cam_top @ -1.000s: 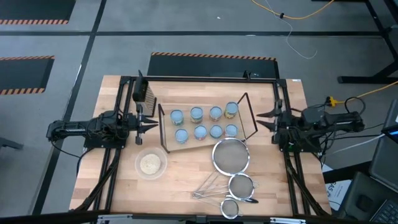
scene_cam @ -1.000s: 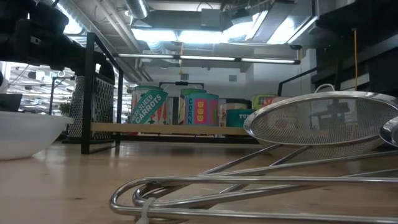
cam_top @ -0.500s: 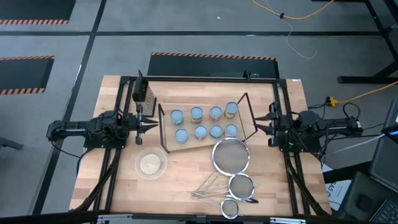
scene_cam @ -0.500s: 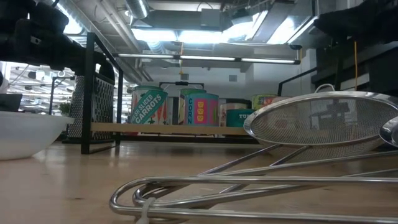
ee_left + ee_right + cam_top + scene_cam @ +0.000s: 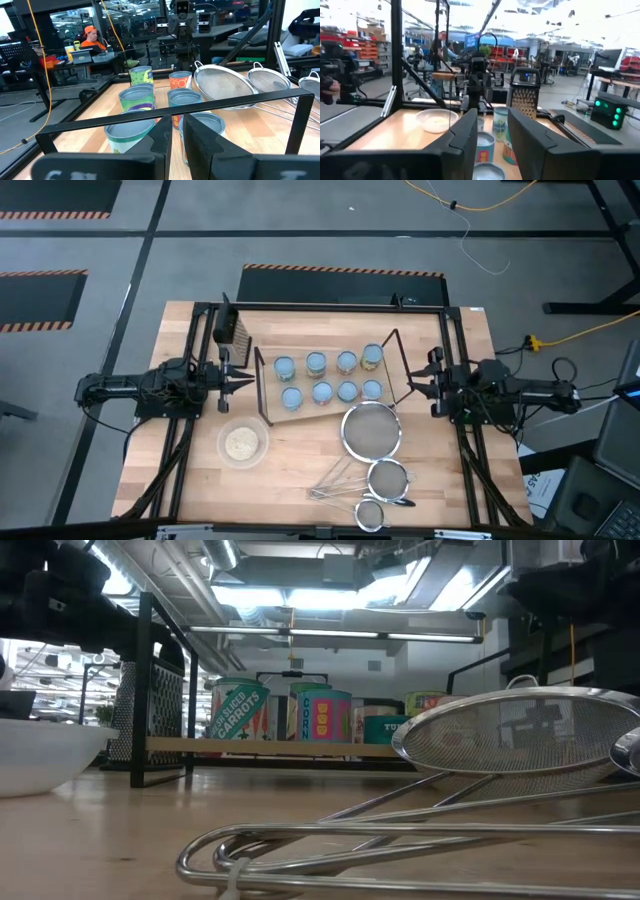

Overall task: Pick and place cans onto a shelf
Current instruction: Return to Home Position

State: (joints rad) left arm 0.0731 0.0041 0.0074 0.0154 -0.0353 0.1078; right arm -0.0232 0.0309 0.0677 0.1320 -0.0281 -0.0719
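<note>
Eight cans (image 5: 331, 377) with pale blue tops stand upright in two rows on the light-wood shelf (image 5: 305, 412), which has black wire frames at both short ends. In the low view the cans (image 5: 238, 708) stand on the shelf board (image 5: 270, 747). My left gripper (image 5: 249, 381) is level at the shelf's left end, slightly open and empty; its wrist view (image 5: 177, 132) looks over the wire frame at the cans (image 5: 137, 97). My right gripper (image 5: 412, 385) is level at the shelf's right end, open and empty; its wrist view (image 5: 492, 135) shows cans (image 5: 501, 125) ahead.
A dark box grater (image 5: 232, 328) stands far left of the shelf. A clear bowl of grains (image 5: 243, 444) sits near left. Three wire-mesh strainers (image 5: 371, 430) lie near right, toward the near edge. A person (image 5: 90, 37) sits beyond the table.
My right gripper has gone a little down and toward the table's near edge, staying at the shelf's right end. The cans and the left arm have kept still.
</note>
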